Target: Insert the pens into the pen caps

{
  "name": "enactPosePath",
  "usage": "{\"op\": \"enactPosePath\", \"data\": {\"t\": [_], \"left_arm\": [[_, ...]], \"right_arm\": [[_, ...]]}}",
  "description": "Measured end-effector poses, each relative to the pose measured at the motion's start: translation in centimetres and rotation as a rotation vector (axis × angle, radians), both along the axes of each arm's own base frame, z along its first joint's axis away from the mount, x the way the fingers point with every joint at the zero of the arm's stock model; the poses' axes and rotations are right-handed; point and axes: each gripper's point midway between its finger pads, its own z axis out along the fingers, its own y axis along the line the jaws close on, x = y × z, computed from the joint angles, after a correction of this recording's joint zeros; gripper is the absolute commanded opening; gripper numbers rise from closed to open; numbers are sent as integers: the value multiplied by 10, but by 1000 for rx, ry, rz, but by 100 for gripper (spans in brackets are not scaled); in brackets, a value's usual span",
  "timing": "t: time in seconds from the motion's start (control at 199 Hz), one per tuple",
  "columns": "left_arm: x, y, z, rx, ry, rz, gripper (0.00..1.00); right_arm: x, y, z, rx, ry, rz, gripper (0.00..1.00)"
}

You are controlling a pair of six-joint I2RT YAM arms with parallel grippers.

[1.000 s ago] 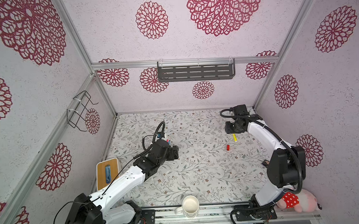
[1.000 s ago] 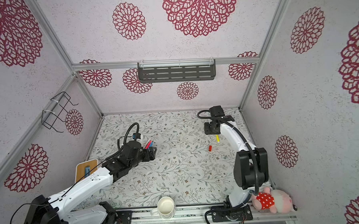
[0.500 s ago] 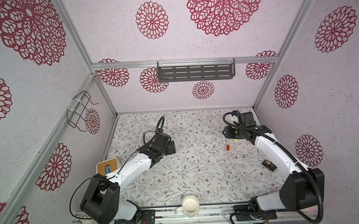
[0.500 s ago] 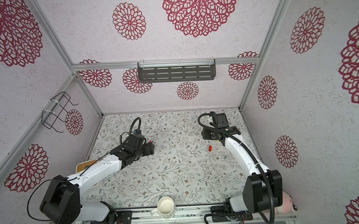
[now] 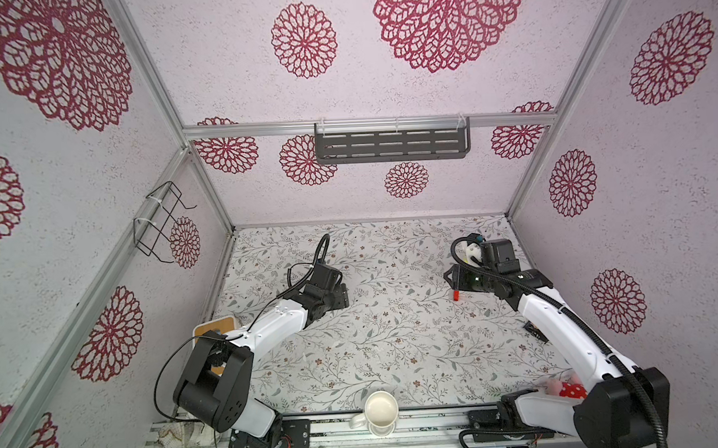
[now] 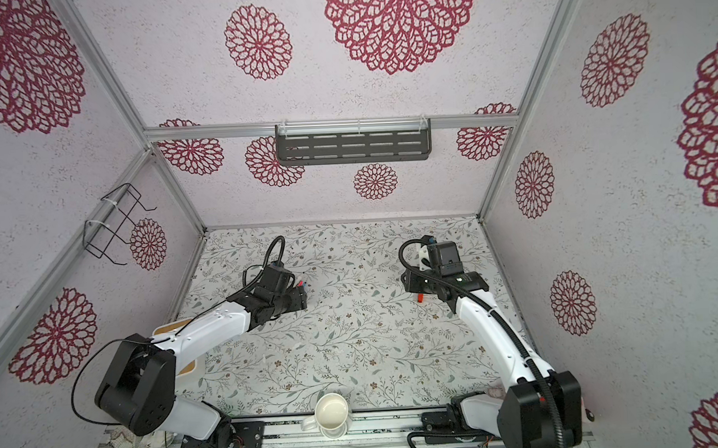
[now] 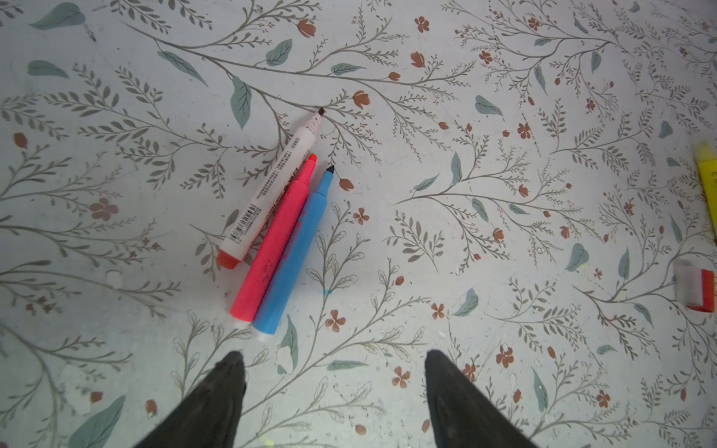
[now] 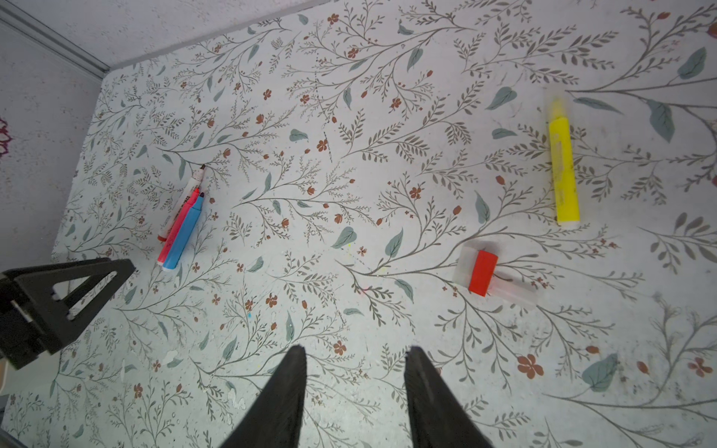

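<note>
While both arms hang low over the flowered surface (image 5: pixel 396 348), neither one grasps anything. The left fingers (image 7: pixel 229 382) are released and stand well apart, with only bare surface between them. Just beyond their tips lie three uncapped pens, side by side and touching, their tips all pointing the same way: the white-and-red pen (image 7: pixel 271 186), the pink pen (image 7: pixel 273 248) and the blue pen (image 7: pixel 297 248). This trio lies toward the left edge of the surface, about midway between the near and far edges. In both top views the left arm covers most of it.

The right fingers (image 8: pixel 423 382) are released too, with a narrower gap between them and nothing in it. Ahead of them, toward the right edge, the yellow pen (image 8: pixel 563 170) lies alone with a see-through cap over its tip. Near it, but not touching it, is the red cap (image 8: pixel 483 272). It rests against pale see-through caps (image 8: pixel 518 291) that show on either side of it; I cannot tell how many there are. In both top views the red cap shows just beside the right arm's fingertips, while the yellow pen is hidden under that arm.

A cream mug (image 5: pixel 380 409) stands at the middle of the near edge.
</note>
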Motion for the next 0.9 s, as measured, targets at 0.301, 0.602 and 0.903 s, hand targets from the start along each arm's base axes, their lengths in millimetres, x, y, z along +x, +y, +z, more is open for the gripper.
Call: {"op": "enactPosePath", "data": {"t": [0.301, 0.602, 0.903], "left_arm": [[22, 18, -2, -1, 11, 44, 60], [56, 41, -26, -36, 68, 103, 50], [72, 40, -35, -50, 87, 91, 43]], "right_arm": [[-7, 0, 10, 22, -30, 0, 45], [-11, 0, 12, 24, -36, 1, 45], [-18, -2, 19, 32, -65, 1, 45]]}}
